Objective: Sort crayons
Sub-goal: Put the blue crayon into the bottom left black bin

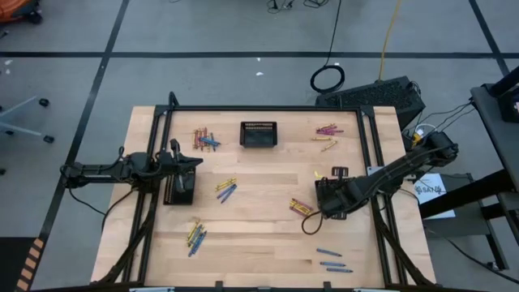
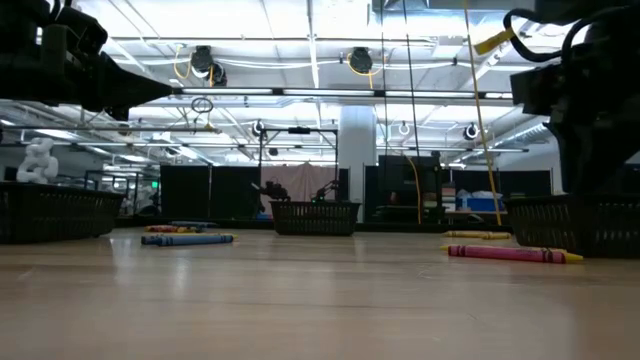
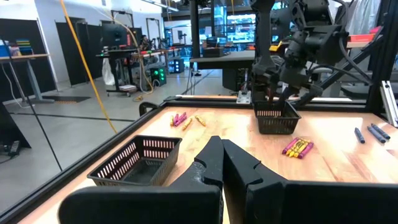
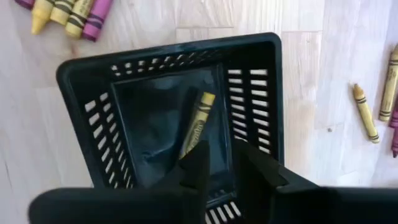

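**Yellow crayon in basket under right tool**

A thin yellow wax crayon [image 4: 198, 124] lies slanted on the floor of a small black mesh plastic basket [image 4: 87, 112], centre of the right wrist view. The right tool [image 4: 217, 163] hangs just above it with fingers slightly parted, holding nothing; the crayon's lower end is hidden behind the fingers.

In the high view the right tool [image 1: 331, 199] sits right of centre over that basket. Loose crayons lie in small clusters on the light wooden bench [image 1: 259, 235]: a yellow and pink bunch [image 1: 301, 208] just left of the right tool, blue ones [image 1: 331, 259] lower right, pink and yellow ones [image 1: 326, 135] upper right, a mixed bunch [image 1: 204, 139] upper left, more at centre [image 1: 225, 190] and lower left [image 1: 195, 236].

A second black mesh basket [image 1: 258, 135] stands top centre. The left tool [image 1: 197, 162], closed and empty, waits at left above a third black basket [image 1: 180, 188].
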You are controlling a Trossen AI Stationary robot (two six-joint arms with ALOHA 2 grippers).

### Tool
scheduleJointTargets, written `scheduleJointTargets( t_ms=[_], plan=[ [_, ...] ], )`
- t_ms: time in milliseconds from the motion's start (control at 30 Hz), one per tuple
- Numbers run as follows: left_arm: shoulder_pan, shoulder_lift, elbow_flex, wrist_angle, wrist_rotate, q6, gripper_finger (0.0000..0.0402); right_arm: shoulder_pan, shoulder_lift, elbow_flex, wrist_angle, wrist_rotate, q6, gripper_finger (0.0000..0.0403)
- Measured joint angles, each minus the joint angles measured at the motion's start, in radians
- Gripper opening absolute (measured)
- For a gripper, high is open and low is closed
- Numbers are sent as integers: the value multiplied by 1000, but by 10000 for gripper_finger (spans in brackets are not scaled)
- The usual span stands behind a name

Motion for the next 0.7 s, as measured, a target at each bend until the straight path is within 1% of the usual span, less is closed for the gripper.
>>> scheduleJointTargets(
  t_ms=[133, 233, 333, 400, 467, 533, 600, 700],
  plan=[
    [0, 0, 0, 0, 0, 0, 0, -11, 0, 0, -1, 0, 7, 81],
    [0, 0, 0, 0, 0, 0, 0, -17, 1, 23, -35, 5, 20, 91],
    [0, 0, 0, 0, 0, 0, 0, -19, 0, 91, -96, 68, 101, 94],
    [0, 0, 0, 0, 0, 0, 0, -18, 0, 146, -70, 116, 147, 94],
    [0, 0, 0, 0, 0, 0, 0, -17, -1, 188, 53, 163, 161, 91],
    [0, 0, 0, 0, 0, 0, 0, -16, -1, 198, 273, 211, 142, 88],
    [0, 0, 0, 0, 0, 0, 0, -10, 1, 186, 535, 211, 60, 87],
    [0, 0, 0, 3, 0, 0, 0, 7, 25, 137, 914, 166, -94, 87]
  ],
)
